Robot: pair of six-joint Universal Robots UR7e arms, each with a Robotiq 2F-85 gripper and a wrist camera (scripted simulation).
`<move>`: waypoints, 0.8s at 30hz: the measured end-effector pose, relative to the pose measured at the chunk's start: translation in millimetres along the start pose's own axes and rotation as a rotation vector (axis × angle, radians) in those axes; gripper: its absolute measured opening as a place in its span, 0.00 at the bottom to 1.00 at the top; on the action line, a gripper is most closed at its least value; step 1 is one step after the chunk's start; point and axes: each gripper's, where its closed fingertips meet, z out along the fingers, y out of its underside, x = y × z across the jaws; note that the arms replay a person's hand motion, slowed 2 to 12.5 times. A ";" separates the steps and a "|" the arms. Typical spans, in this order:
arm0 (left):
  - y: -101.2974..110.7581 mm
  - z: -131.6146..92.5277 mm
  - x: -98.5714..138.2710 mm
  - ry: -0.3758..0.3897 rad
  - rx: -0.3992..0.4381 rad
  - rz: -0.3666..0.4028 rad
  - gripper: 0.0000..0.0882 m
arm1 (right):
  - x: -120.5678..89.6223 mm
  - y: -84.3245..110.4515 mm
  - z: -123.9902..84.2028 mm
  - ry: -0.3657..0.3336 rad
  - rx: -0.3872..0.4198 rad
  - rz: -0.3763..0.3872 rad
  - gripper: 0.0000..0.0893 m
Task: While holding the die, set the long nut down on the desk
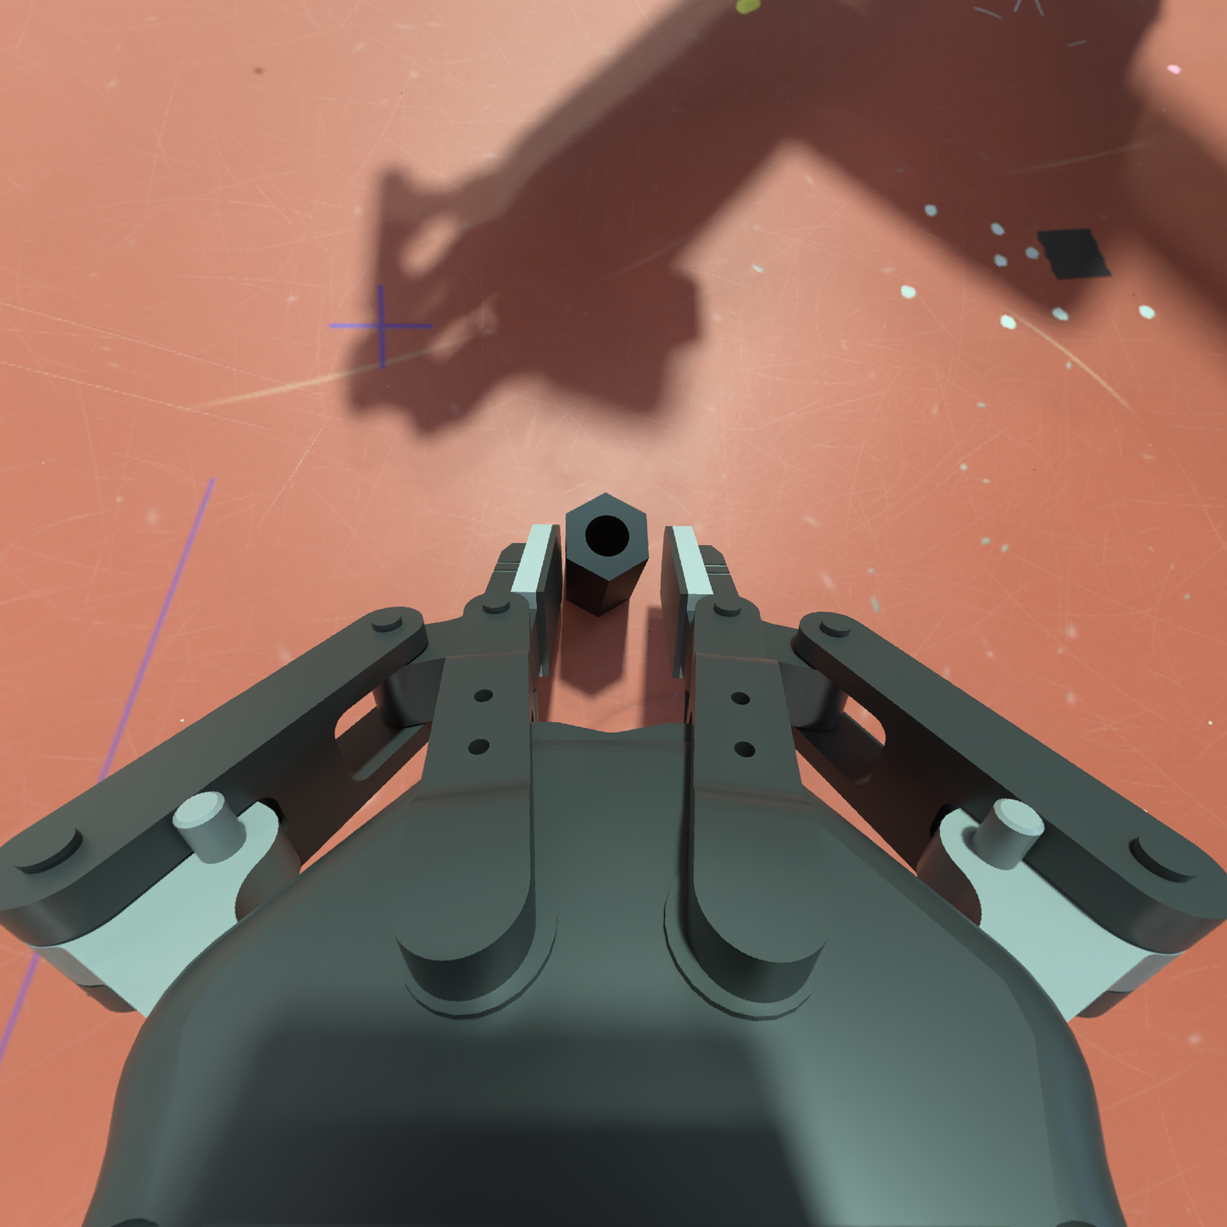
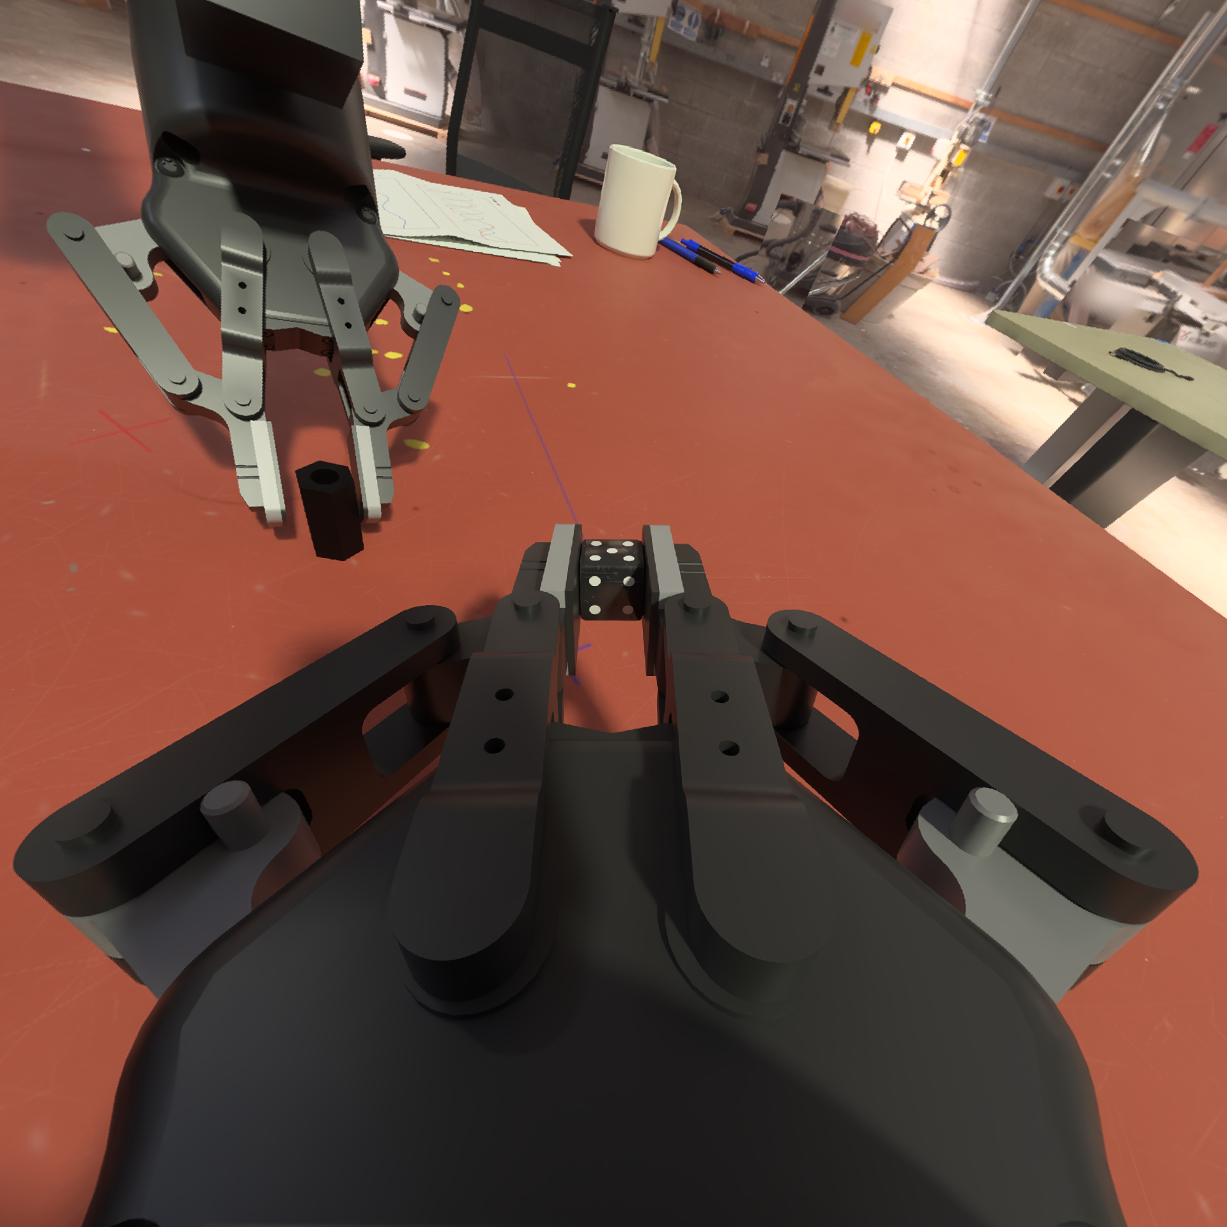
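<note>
The long nut (image 1: 605,552) is seen standing upright on the red table (image 1: 199,199), bore upward, at the centre of the left wrist view, between the fingers of the left hand (image 1: 609,564). The fingers are parted: a clear gap is shown on the right of the nut, while the pad on the left lies just beside it, and contact there cannot be confirmed. In the right wrist view the same nut (image 2: 327,508) is shown at centre left, resting on the table (image 2: 797,465), with the left hand (image 2: 323,494) straddling it and both fingertips close to the surface. The right hand (image 2: 611,571) is shown clamped on the black die (image 2: 612,579), white pips visible, at the frame centre; whether the die clears the table cannot be told. Open table surface is found to the right of the die, up to the table edge running diagonally from top centre to the right side. At the upper centre, near the far edge, a cream mug (image 2: 634,199), blue pens (image 2: 720,260) and sheets of paper (image 2: 465,216) are placed, the mug and pens well apart from both hands. A green bench (image 2: 1095,372) stands beyond the edge at the right.
</note>
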 end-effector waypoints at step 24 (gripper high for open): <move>0.0 -0.1 0.2 0.002 0.002 0.000 0.31 | -0.7 0.7 -0.2 0.003 -0.006 -0.008 0.18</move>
